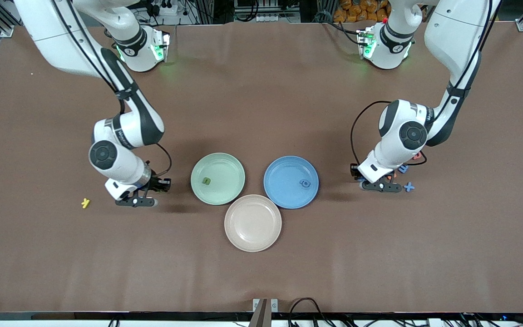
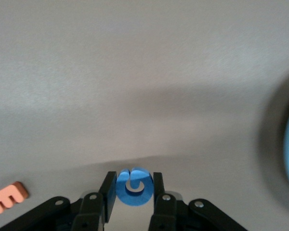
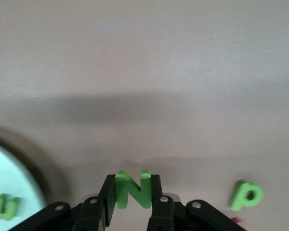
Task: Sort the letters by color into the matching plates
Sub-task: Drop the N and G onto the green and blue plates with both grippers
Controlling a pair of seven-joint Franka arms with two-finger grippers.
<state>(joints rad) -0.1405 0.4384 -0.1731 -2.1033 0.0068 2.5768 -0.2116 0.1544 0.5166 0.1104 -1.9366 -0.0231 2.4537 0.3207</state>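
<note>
So my left fingers are pinched on a chunky blue foam letter, a curly round one, squeezed flat between both pads. It sits right at the tips, close over the brown matte worktop at the left arm's end. My right fingers are clamped the same way on a green N, low over the worktop toward the right arm's end.

The green plate and the blue plate sit side by side mid-worktop, smooth and shallow, with a beige plate tucked just below them, closer to the camera edge. The green one already holds a small green letter, the blue one a dark blue letter.

The front camera can't really show what I'm holding; only the wrist cams do. The left wrist cam also catches an orange E lying flat. The right one catches a green P on the worktop. Out front there's a blue X by my left fingers and a yellow letter near the right arm's edge.
</note>
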